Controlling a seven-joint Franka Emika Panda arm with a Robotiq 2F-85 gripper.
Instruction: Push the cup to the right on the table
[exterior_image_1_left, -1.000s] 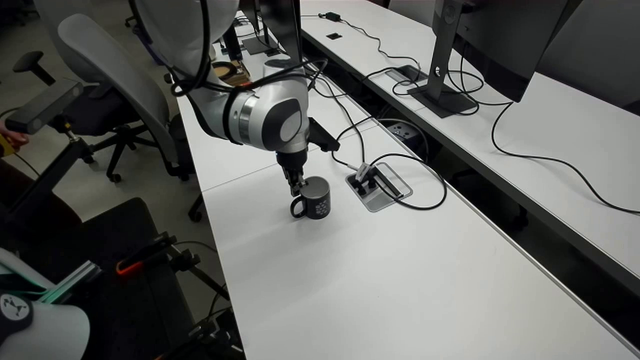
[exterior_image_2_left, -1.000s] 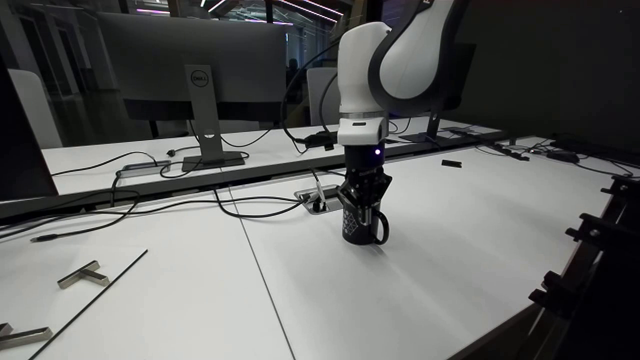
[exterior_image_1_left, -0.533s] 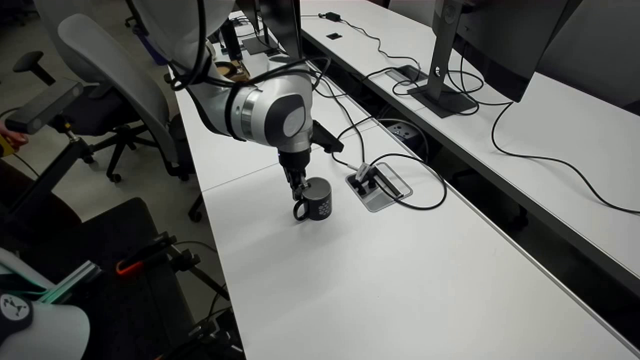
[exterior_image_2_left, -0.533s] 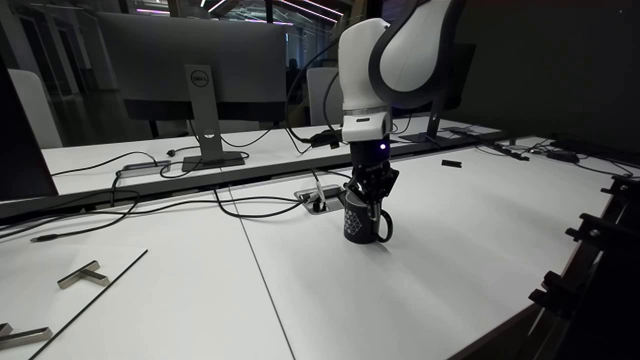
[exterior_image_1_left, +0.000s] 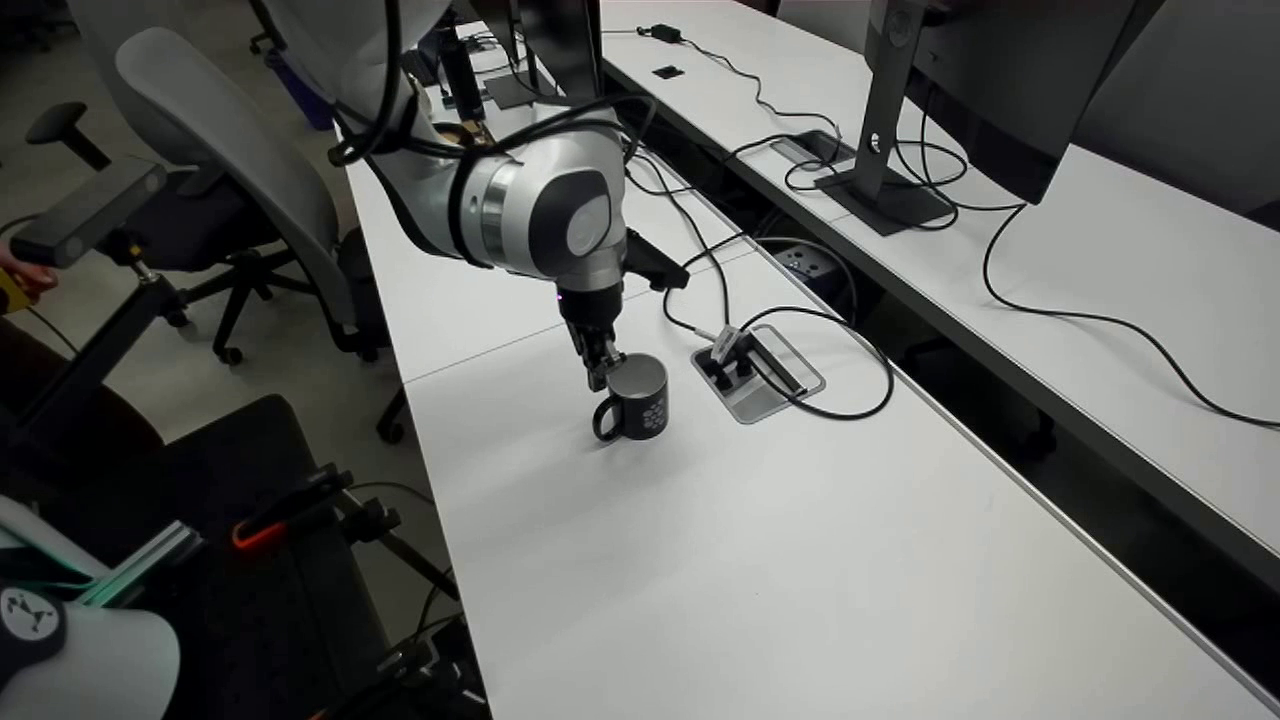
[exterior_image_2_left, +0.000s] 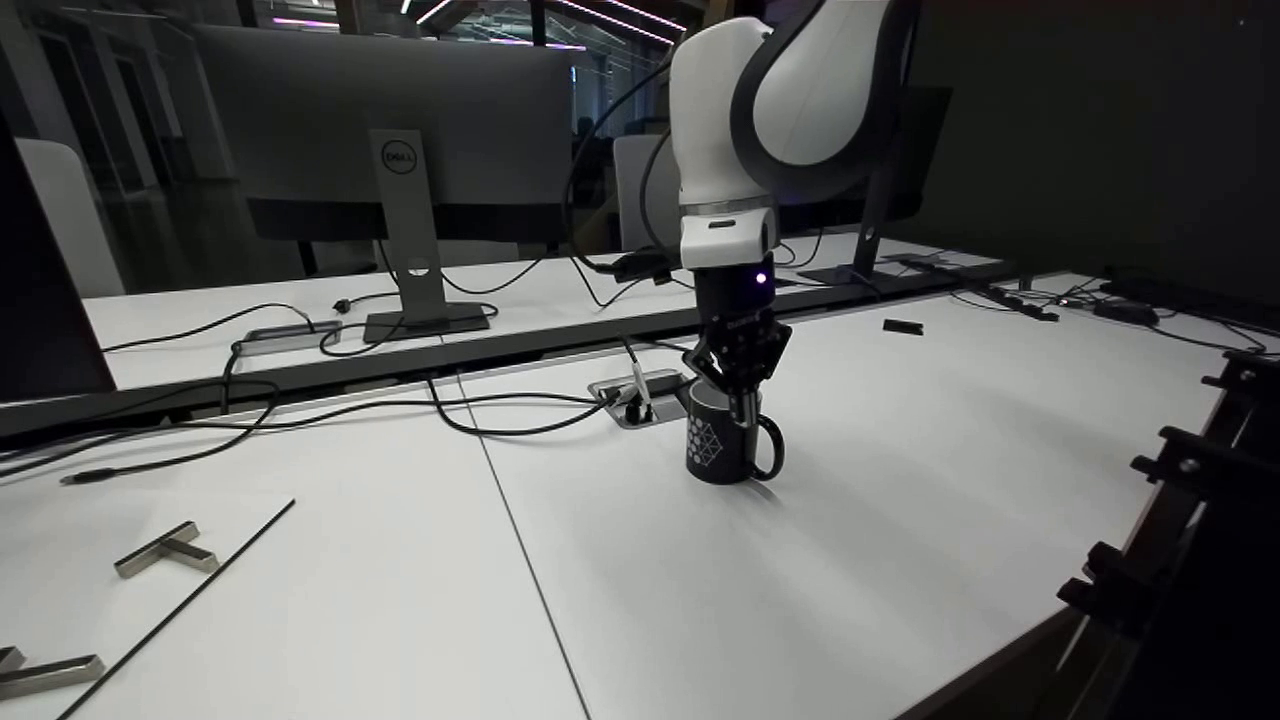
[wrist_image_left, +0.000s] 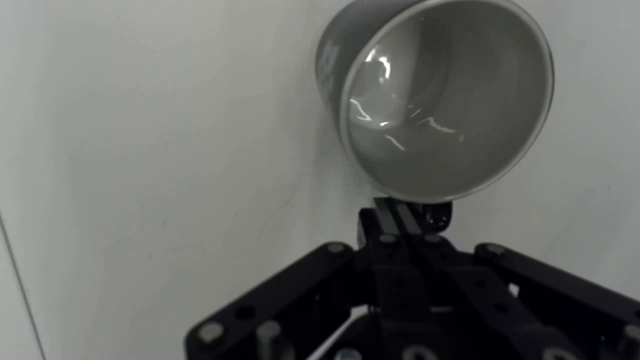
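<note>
Wrist view: the cup (wrist_image_left: 470, 115) shows its pale rim and glossy grey inside. The pincer (wrist_image_left: 396, 215) is clenched, its two fingers (wrist_image_left: 386, 217) side by side and outside the cup; the tips lie at the rim, next to the visible part of the black handle (wrist_image_left: 441, 217). Whether tips and cup touch cannot be told.

In both exterior views the cup stands upright on the white worktop (exterior_image_1_left: 760, 580), near the socket panel (exterior_image_1_left: 757, 403), which is set close to the long edge facing the neighbouring desk (exterior_image_1_left: 1150, 240). The handle points toward the opposite long edge, beside which stands a grey chair (exterior_image_1_left: 225, 150); a pale pattern (exterior_image_1_left: 655, 414) marks the cup's outer wall. A seam (exterior_image_2_left: 522, 540) crosses the worktop, with the cup and the socket panel on the same side of it. The white arm (exterior_image_2_left: 722, 110) hangs over the worktop, the pincer beside the upper part of the cup, on the handle side.

In an exterior view, black cables (exterior_image_2_left: 505, 433) run along the edge facing the neighbouring desk, a monitor (exterior_image_2_left: 320, 120) stands on that desk, and metal bars (exterior_image_2_left: 158, 550) lie on the other side of the seam, well apart from the cup.
</note>
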